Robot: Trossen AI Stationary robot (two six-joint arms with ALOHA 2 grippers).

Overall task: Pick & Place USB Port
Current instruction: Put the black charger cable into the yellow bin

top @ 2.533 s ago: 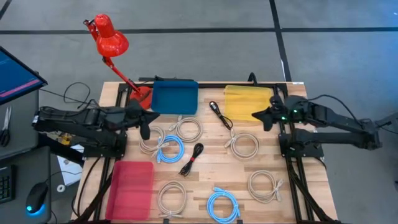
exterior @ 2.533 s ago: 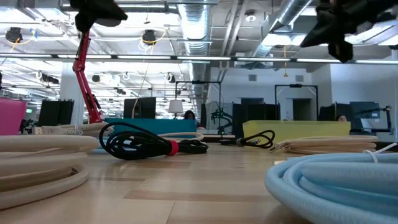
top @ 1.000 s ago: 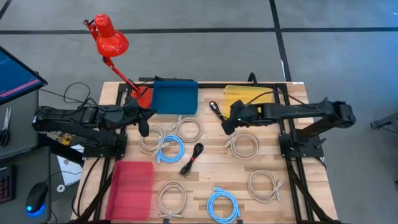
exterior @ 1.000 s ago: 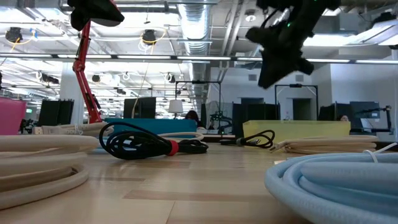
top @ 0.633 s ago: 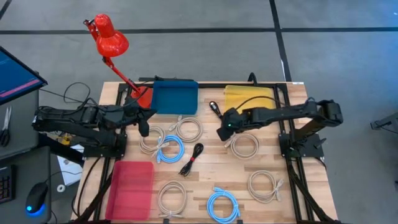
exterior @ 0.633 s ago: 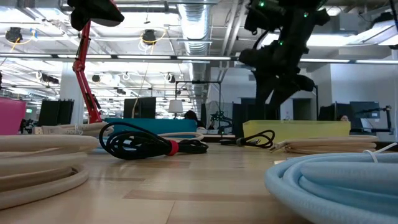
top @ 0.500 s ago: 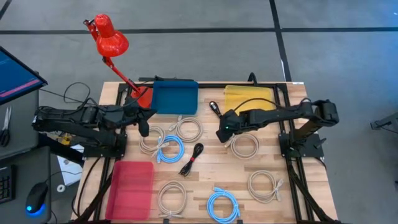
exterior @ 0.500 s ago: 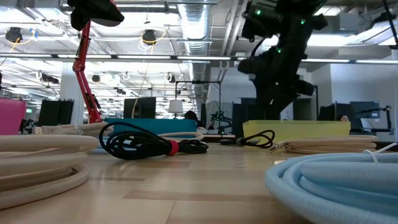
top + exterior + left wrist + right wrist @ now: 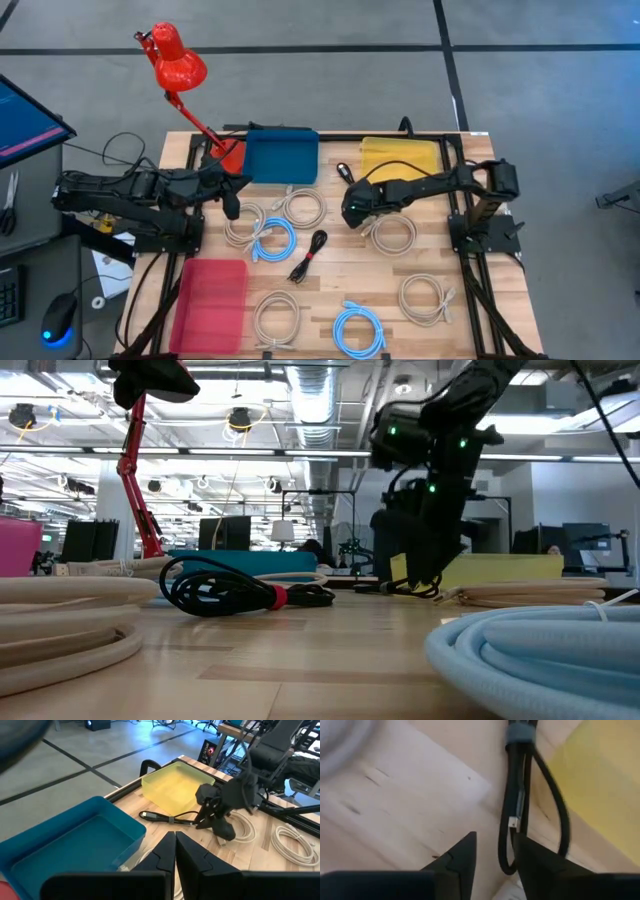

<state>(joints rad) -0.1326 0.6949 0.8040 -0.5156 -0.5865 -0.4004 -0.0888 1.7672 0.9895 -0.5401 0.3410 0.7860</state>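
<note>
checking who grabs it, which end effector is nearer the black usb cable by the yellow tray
Right. The right end effector is directly over the black usb cable; the left end effector waits across the table beside the blue tray.

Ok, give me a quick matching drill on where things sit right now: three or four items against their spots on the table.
Items:
1. red tray
2. blue tray
3. right claw
4. left claw

Places:
A. far edge, beside the lamp base
B. over the black cable beside the yellow tray, fingers apart
C. near-left corner
D. shut, waiting above the white coils on the left

Pairs: 1-C, 2-A, 3-B, 4-D
</note>
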